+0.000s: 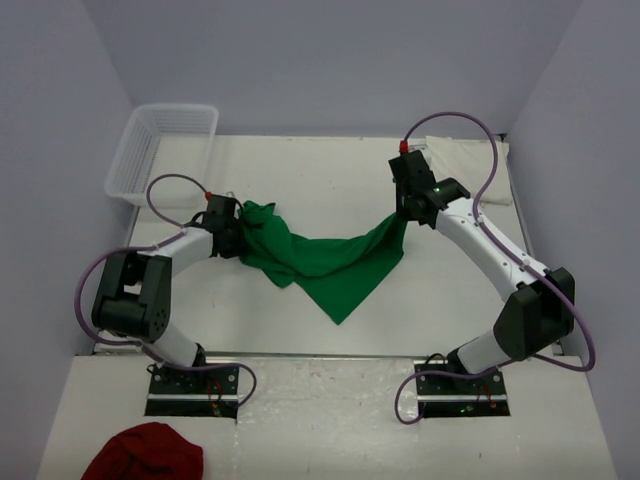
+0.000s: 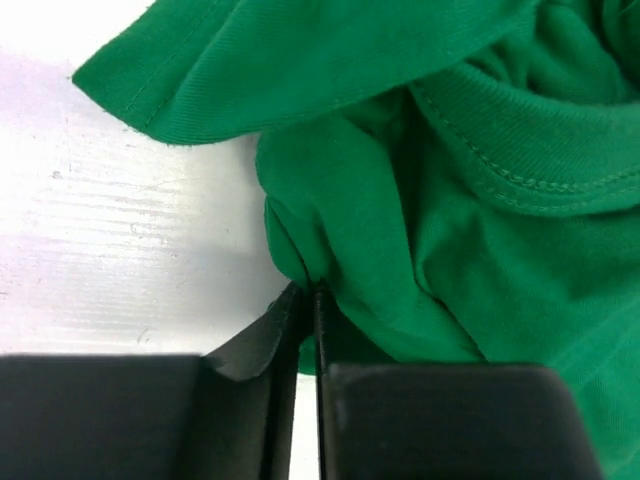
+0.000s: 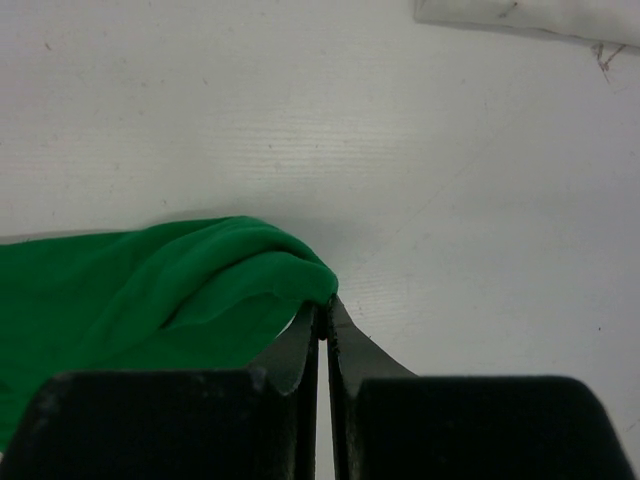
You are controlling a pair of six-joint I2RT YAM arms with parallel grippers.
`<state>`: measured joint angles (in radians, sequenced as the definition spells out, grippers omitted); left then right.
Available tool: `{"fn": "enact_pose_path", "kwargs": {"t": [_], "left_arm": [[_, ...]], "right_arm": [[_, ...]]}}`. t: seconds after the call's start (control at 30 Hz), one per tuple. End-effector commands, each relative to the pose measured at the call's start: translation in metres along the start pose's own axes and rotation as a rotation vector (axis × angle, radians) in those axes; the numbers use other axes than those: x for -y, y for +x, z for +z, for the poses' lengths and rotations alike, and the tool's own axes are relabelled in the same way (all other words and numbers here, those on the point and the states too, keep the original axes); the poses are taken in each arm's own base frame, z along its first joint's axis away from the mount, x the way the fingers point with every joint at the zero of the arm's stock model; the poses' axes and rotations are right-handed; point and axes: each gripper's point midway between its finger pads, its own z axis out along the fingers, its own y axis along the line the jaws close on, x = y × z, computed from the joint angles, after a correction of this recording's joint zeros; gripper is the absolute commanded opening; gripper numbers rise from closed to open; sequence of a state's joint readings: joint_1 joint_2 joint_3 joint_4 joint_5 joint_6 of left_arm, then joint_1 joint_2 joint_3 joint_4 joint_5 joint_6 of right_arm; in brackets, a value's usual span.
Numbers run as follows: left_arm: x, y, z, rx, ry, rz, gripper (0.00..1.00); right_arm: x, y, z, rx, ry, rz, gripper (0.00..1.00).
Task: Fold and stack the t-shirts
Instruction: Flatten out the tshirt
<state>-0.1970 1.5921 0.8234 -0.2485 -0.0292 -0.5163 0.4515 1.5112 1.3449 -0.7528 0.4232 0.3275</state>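
Both clamp the green t-shirt (image 1: 330,262): left gripper (image 1: 240,234) and right gripper (image 1: 405,211); basket (image 1: 130,165) at ten o'clock, cream t-shirt (image 1: 470,154) at two.

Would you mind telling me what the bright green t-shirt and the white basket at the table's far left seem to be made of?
The bright green t-shirt: soft matte knit, likely cotton jersey; fine ribs, stitched collar seam. The white lattice basket seems rigid, translucent plastic with openwork walls.
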Motion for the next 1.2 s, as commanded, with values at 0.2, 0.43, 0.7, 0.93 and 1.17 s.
{"fn": "enact_pose_path", "kwargs": {"t": [0.2,0.43,0.7,0.93,1.17], "left_arm": [[0.044,-0.035,-0.07,0.165,0.143,0.019,0.0],[0.084,-0.045,-0.18,0.318,0.303,0.059,0.0],[0.093,-0.042,-0.211,0.348,0.349,0.056,0.0],[0.139,-0.055,-0.14,0.242,0.355,0.138,0.0],[0.181,-0.057,-0.071,0.13,0.335,0.227,0.06]], "right_arm": [[-0.001,-0.01,-0.007,0.034,-0.02,0.018,0.0],[-0.001,-0.012,-0.006,0.03,-0.012,0.018,0.0],[-0.001,-0.016,-0.009,0.029,-0.006,0.022,0.0],[0.0,-0.014,-0.014,0.024,0.003,0.016,0.0],[0.005,-0.01,-0.016,0.013,0.024,0.006,0.0]]}}
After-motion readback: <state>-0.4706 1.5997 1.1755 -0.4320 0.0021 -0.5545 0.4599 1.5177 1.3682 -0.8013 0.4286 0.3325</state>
